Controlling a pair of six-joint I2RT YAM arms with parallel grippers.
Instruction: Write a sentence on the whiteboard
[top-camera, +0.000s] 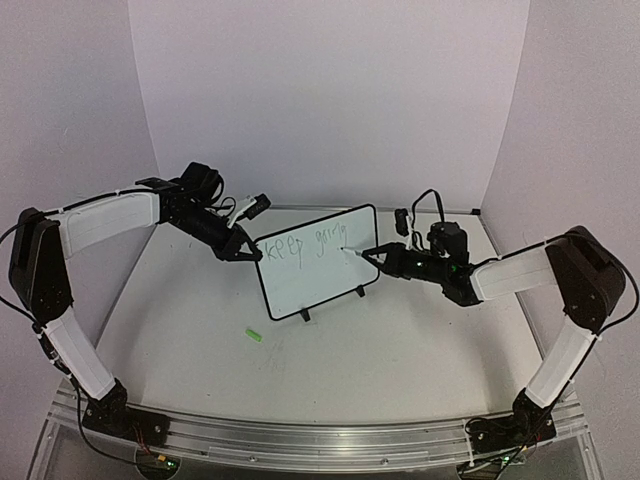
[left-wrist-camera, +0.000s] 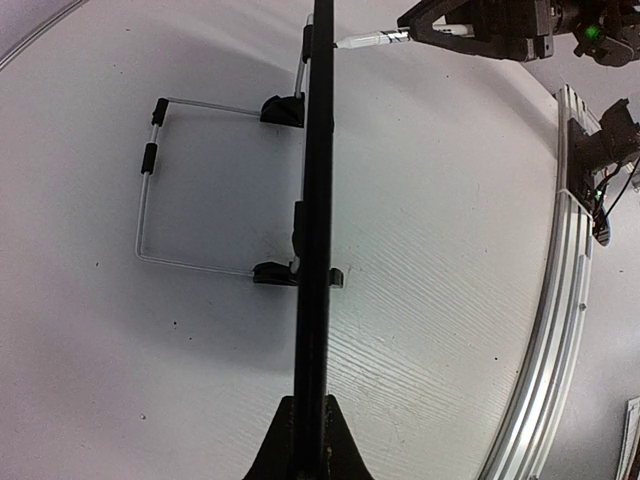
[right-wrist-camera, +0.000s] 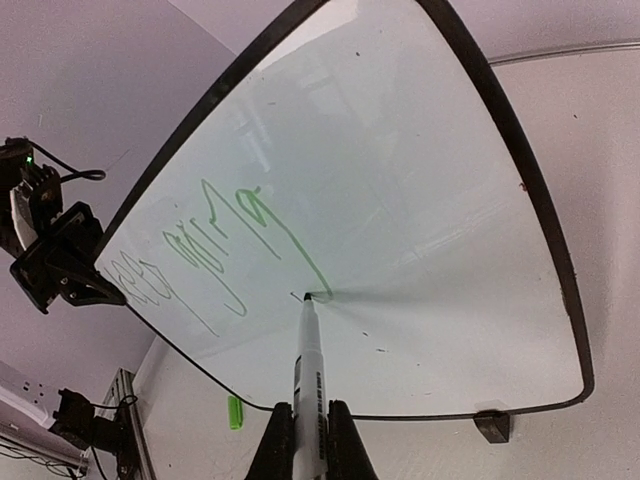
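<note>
**Marker tip on board, board braced from the left**

Whiteboard (top-camera: 318, 265): stands upright on the table (top-camera: 400, 340), about mid-way between the two arms, writing face toward the arm bases. It rests on two small black feet (top-camera: 305, 316). The left wrist view shows it edge-on as a thin black bar, with a bent wire stand (left-wrist-camera: 150, 180) behind it on the table.

Left gripper (top-camera: 245, 255): at the board's upper left edge. In its own camera the jaws sit pressed against both sides of the black frame, pinching the edge of the board.

Right gripper (top-camera: 372, 253): in front of the board's right half, jaws closed on the barrel of a white marker (right-wrist-camera: 307, 360). The barrel runs out between the fingers (right-wrist-camera: 275, 445) toward the board. The dark tip touches the white surface at the end of a green stroke.

Sentence (right-wrist-camera: 215, 245): thin green handwriting on one line across the upper part of the board. From the top camera it reads roughly "keep", then a second word like "going". The tail of the last letter runs down to the marker tip. The surface below the line carries only a few small specks.

Also: a small green piece (top-camera: 253, 335) lies on the table in front of the board, near its left foot, apart from both arms.
</note>
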